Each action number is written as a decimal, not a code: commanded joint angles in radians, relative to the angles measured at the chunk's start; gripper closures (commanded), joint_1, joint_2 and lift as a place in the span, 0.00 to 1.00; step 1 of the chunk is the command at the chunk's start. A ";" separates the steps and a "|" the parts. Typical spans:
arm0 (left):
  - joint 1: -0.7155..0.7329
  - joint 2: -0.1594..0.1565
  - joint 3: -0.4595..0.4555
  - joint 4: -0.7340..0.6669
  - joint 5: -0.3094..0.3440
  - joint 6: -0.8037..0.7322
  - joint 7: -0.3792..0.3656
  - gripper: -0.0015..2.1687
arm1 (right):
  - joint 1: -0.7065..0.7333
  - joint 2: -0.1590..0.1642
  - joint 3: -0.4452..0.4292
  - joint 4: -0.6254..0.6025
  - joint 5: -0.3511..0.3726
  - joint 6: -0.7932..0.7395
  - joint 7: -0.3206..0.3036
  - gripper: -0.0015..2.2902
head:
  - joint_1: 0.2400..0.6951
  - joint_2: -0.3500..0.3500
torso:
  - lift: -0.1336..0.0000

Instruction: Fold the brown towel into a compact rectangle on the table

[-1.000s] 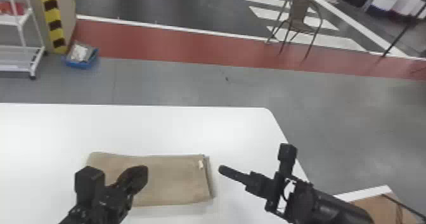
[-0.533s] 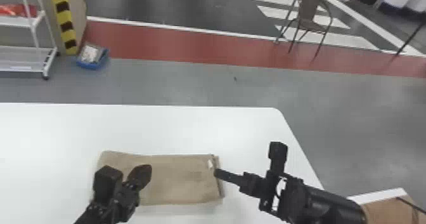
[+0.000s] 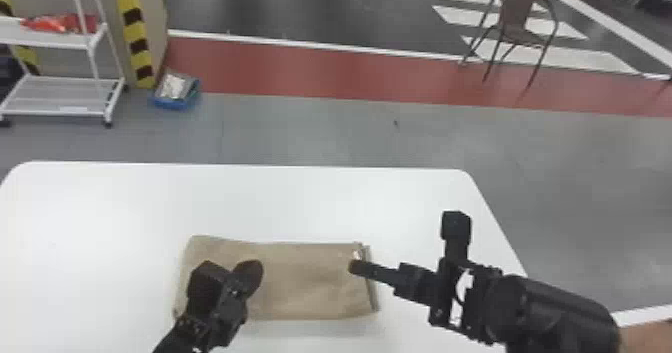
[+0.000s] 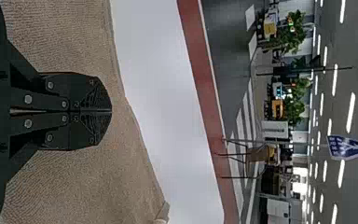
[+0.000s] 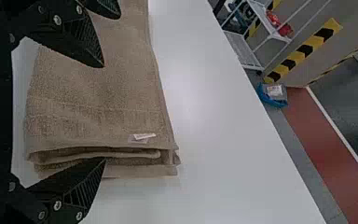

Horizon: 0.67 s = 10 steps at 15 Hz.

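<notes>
From where I stand, the brown towel [image 3: 310,282] is already a flat, folded rectangle, lying lengthwise from left to right on the near part of the white table [image 3: 300,192]. Its far edge runs fairly straight, with a wide stretch of tabletop between it and the table's far edge. There's room on the left too, out toward the rounded corner; on the right, the table edge slants away under the right arm. The towel's layers show stacked at its right end, a little uneven, with a small white label [image 3: 356,255] near the far right corner.

The left gripper [image 3: 250,274] is over the towel's left half, its two fingers fully together with nothing between them. The right gripper [image 3: 356,267] comes in from the right at the layered end, fingers spread wide: one is over the towel's top, the other by the stacked edges. It has no grip on the cloth; whether either finger touches it, I can't tell.

On the floor past the table, a white cart [image 3: 65,41] and a blue box [image 3: 172,102] are at far left, a chair [image 3: 517,12] at far right.
</notes>
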 commanded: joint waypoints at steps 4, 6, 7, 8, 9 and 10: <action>-0.001 0.002 -0.020 0.006 -0.040 0.005 0.021 0.79 | -0.107 0.001 -0.006 0.149 0.060 0.001 0.000 0.09 | 1.00 0.15 | 1.00; 0.001 0.003 -0.019 0.005 -0.040 0.017 0.021 0.79 | -0.141 0.001 0.000 0.172 0.100 0.026 0.000 0.09 | 1.00 0.15 | 1.00; 0.002 0.005 -0.019 0.003 -0.037 0.020 0.021 0.79 | -0.155 0.001 0.003 0.178 0.118 0.032 -0.004 0.09 | 1.00 0.15 | 1.00; 0.004 0.005 -0.019 0.003 -0.037 0.020 0.021 0.79 | -0.172 0.001 0.001 0.194 0.133 0.062 -0.012 0.09 | 1.00 0.15 | 1.00; 0.004 0.005 -0.017 0.003 -0.037 0.020 0.021 0.79 | -0.198 0.000 0.001 0.223 0.152 0.105 -0.012 0.09 | 1.00 0.15 | 1.00; 0.004 0.005 -0.019 0.003 -0.037 0.020 0.021 0.79 | -0.215 -0.005 0.003 0.253 0.161 0.118 -0.012 0.09 | 1.00 0.15 | 1.00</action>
